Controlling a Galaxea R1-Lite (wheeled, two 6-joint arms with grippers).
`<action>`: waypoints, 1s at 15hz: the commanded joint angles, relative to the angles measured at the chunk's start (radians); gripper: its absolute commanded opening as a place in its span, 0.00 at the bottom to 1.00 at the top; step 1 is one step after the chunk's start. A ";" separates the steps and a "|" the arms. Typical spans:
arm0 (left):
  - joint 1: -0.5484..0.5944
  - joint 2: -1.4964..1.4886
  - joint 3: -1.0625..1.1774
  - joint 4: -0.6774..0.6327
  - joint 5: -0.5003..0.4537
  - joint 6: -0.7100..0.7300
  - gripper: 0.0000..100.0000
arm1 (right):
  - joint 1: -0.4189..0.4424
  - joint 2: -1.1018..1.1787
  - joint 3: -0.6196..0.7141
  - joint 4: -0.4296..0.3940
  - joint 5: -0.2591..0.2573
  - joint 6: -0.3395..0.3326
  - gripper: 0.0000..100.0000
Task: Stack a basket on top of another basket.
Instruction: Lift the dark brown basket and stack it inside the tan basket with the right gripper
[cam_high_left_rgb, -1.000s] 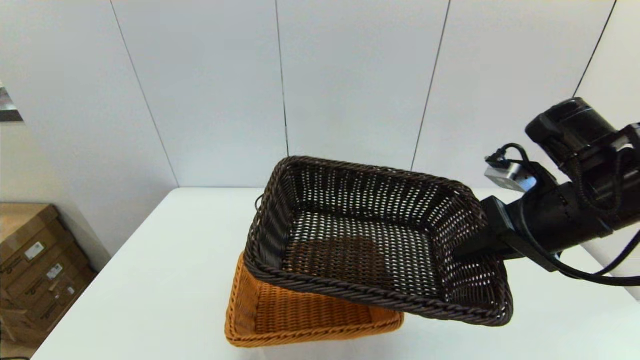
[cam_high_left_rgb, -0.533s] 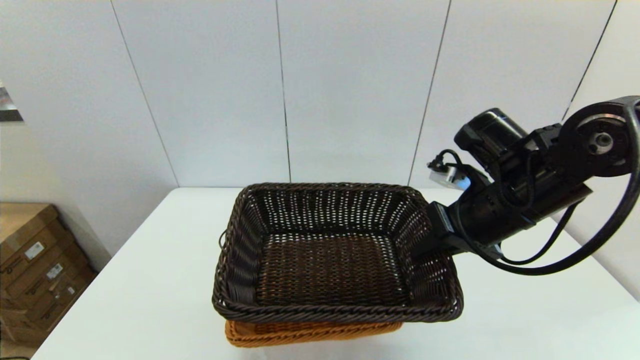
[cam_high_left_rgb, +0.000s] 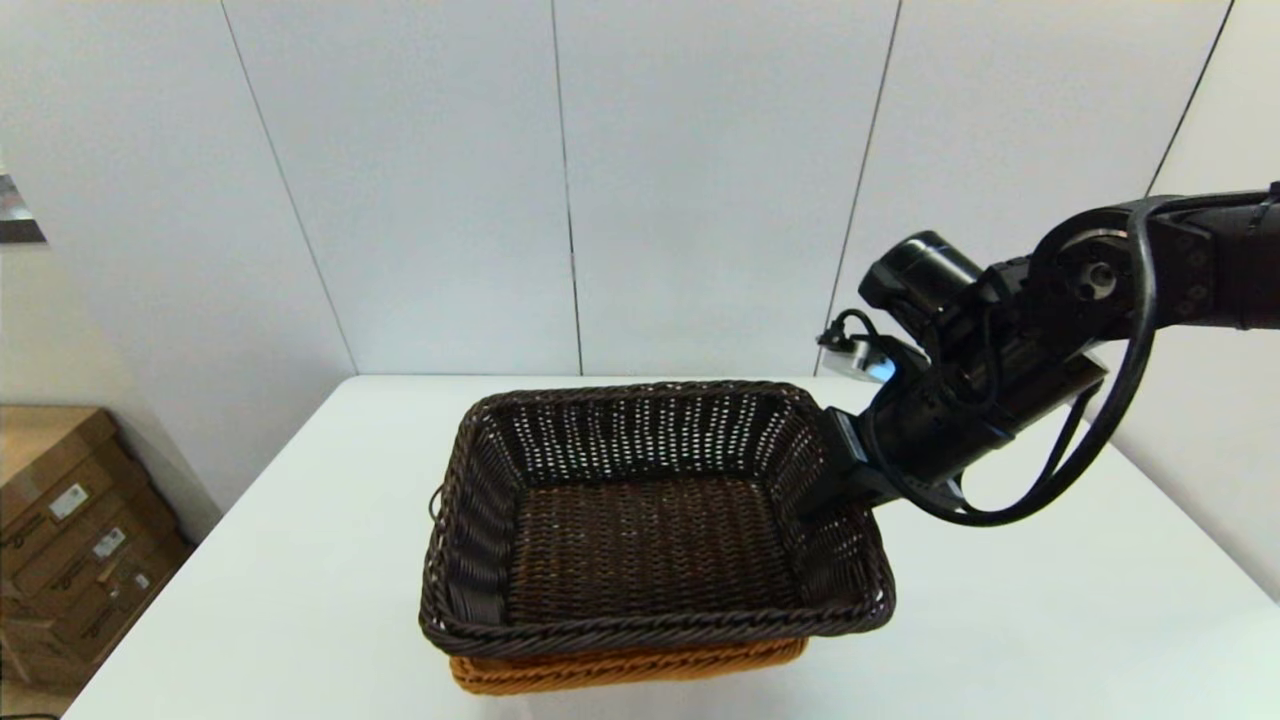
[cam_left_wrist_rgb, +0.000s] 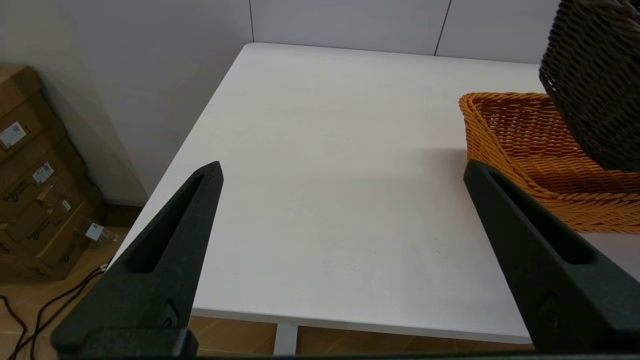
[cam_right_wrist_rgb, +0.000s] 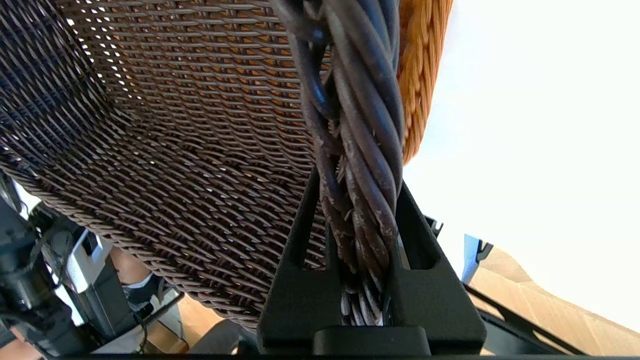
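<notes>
The dark brown basket hangs level just over the orange basket, covering nearly all of it; only the orange front rim shows below. My right gripper is shut on the dark basket's right rim. In the right wrist view its fingers clamp the braided rim, with the orange basket showing behind. My left gripper is open and empty off the table's left front edge. From there the orange basket shows at the side, with a corner of the dark basket above it.
The white table carries the orange basket. Cardboard boxes stand on the floor to the left, and a panelled wall closes the back. The right arm's cable loops beside the wrist.
My right gripper has carried the dark basket leftward and down, levelling it from a tilt until it sits squarely over the orange basket. The arm has drawn in with it.
</notes>
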 joint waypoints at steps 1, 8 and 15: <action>0.000 -0.002 0.000 0.000 0.000 -0.001 1.00 | 0.015 0.050 -0.040 0.004 0.003 0.003 0.00; 0.000 -0.002 0.000 0.000 0.000 -0.001 1.00 | 0.052 0.127 -0.099 0.016 0.003 0.006 0.00; 0.000 -0.002 0.002 0.000 0.000 -0.002 1.00 | 0.059 0.180 -0.135 0.016 0.003 0.008 0.00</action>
